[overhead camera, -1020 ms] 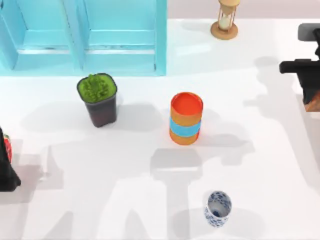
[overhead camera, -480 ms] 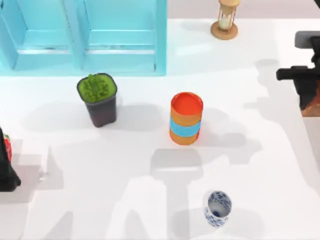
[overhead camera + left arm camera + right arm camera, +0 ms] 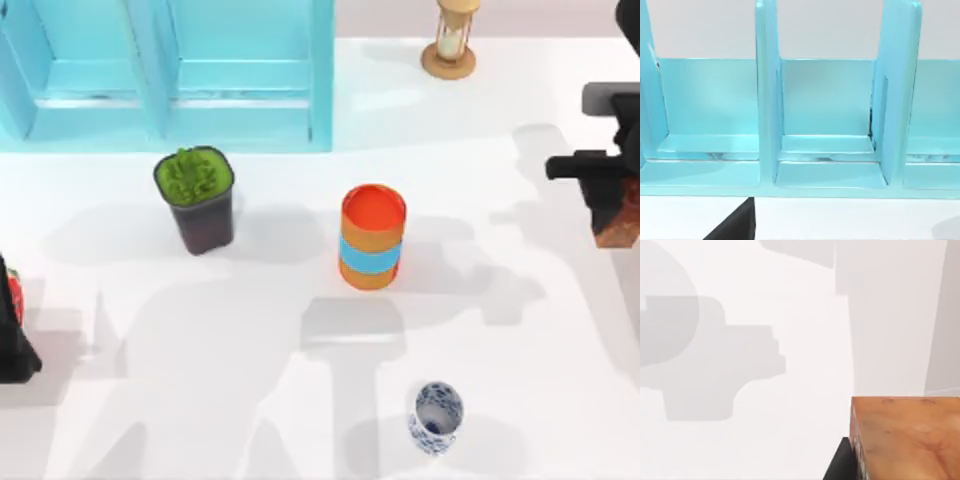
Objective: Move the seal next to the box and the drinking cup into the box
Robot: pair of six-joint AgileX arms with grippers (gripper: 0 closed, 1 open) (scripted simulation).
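Item: seal (image 3: 618, 218), carrying in my right gripper (image 3: 610, 205), clamped, right edge of frame. Next: heading to box (image 3: 240, 75), upper left. Drinking cup (image 3: 436, 417) waiting.

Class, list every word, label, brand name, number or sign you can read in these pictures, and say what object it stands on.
None: no readable text anywhere.
The drinking cup carries only a blue painted pattern, no letters.
The orange cylinder has a plain blue band.
The seal shows mottled stone, no legible characters.
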